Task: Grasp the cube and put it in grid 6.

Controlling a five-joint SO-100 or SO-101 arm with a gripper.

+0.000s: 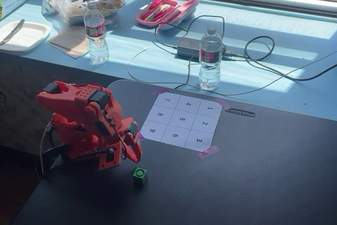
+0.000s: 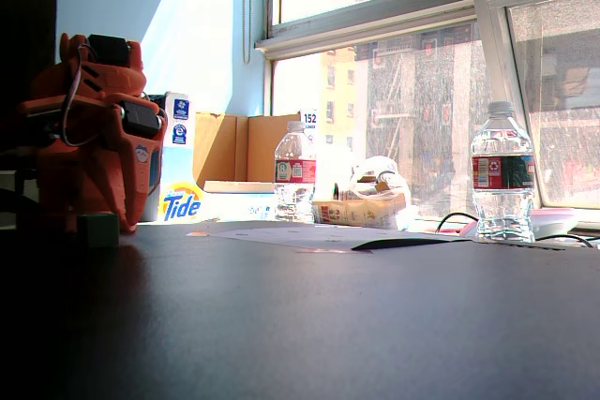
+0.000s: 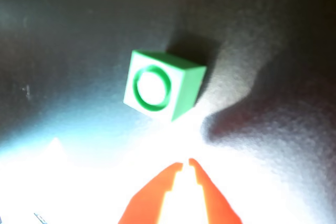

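Note:
The small green cube point(image 1: 140, 175) with a round mark on top sits on the dark table, in front of the white 3x3 paper sheet. It fills the middle of the wrist view point(image 3: 161, 85) and shows dimly in the low fixed view point(image 2: 97, 229). My red gripper point(image 1: 138, 155) points down just behind the cube, a little apart from it. In the wrist view the gripper point(image 3: 185, 164) has its tips almost touching and holds nothing. Grid 6 point(image 1: 176, 136) is the middle cell of the sheet's near row, between cells 9 and 3; nothing lies on it.
The folded red arm point(image 1: 84, 122) stands left of the sheet. Pink tape point(image 1: 208, 152) holds the sheet's corners. Two water bottles point(image 1: 210, 59), a power brick with cables point(image 1: 189, 47), a pink case and bags lie on the blue sill behind.

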